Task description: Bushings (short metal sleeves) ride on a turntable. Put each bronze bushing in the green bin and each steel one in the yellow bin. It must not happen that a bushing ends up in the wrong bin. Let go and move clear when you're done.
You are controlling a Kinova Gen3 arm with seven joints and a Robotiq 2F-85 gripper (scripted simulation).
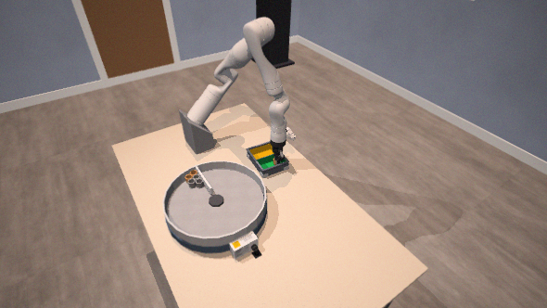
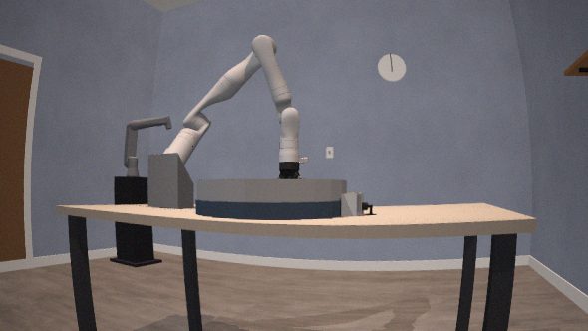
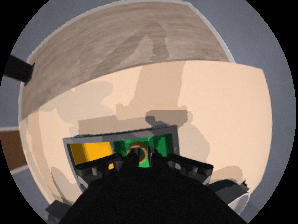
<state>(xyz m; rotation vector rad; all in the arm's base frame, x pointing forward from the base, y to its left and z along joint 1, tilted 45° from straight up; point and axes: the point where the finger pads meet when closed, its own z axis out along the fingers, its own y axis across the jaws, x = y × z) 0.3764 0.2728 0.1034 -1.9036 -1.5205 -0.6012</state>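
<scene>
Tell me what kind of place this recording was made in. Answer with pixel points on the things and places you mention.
Probably a robotics lab or test room: a robot arm (image 1: 264, 65) (image 2: 269, 70) is mounted on a bare-topped wooden-looking worktable (image 1: 324, 260) (image 2: 439, 224), beside a walled turntable (image 1: 232, 218) (image 2: 271, 191), and a second, grey arm (image 2: 131, 142) stands on a black pedestal (image 2: 134, 244) behind.

One ring-like bronze bushing (image 3: 145, 151) was upright within the green bin (image 1: 266, 163) (image 3: 161, 143), while two bronze bushings (image 1: 188, 177) and grey steel bushings (image 1: 191, 184) stood clustered on the round turntable (image 1: 232, 218) (image 2: 271, 191).

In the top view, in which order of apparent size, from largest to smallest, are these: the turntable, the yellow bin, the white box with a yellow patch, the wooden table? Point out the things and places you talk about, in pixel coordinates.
1. wooden table (image 1: 324, 241) (image 2: 448, 215)
2. turntable (image 1: 241, 186) (image 2: 271, 209)
The yellow bin (image 1: 260, 152) (image 3: 95, 151) and the white box (image 1: 246, 245) (image 2: 350, 204) look too alike to rank.
</scene>
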